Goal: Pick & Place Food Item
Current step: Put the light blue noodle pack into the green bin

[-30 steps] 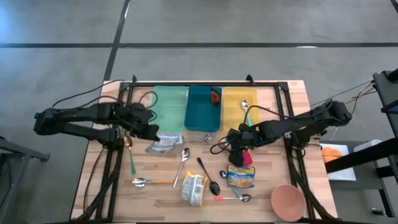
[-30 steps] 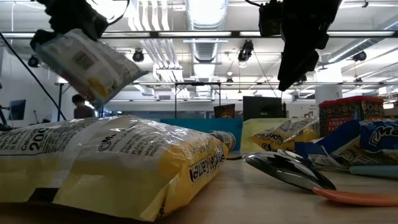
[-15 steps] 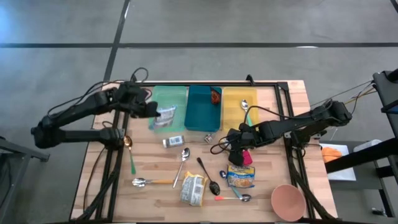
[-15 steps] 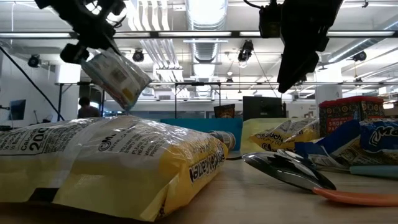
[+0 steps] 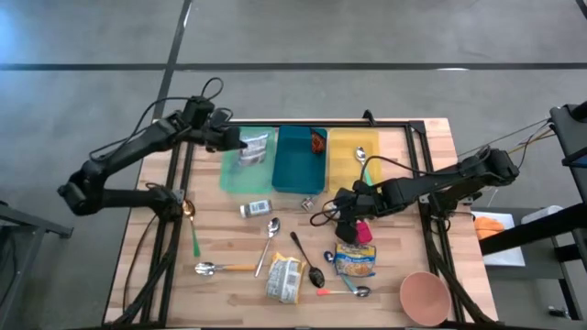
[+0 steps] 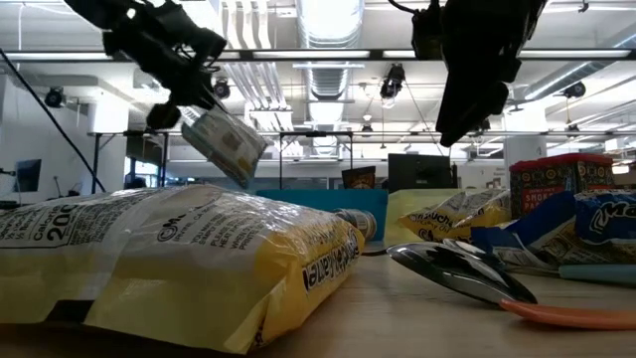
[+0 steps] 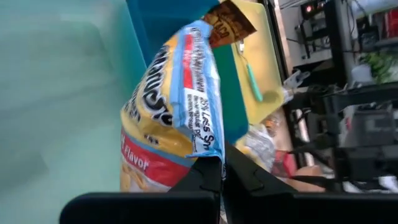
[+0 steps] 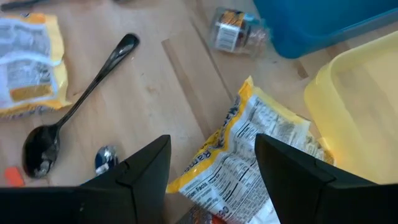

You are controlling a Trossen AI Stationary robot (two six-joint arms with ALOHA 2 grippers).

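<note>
Wooden table [image 5: 431,183]: left pincer [image 5: 237,142] holds snack bag [image 5: 253,149] above green tray [image 5: 237,174].

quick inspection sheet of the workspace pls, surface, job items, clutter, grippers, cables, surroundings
surface: wooden table, three bins at its far side: green bin, blue bin, yellow bin
job's things: snack bag held in the air over the green bin; it shows in the left wrist view
clutter: yellow snack packs and, black spoon, metal spoons, pink bowl, small jar
grippers: left gripper shut on the snack bag; right gripper open, above a crumpled pack, holding nothing
cables: black cable loops over the table by the right arm
surroundings: grey floor, room with ceiling lights; orange item off the table's right edge
</note>
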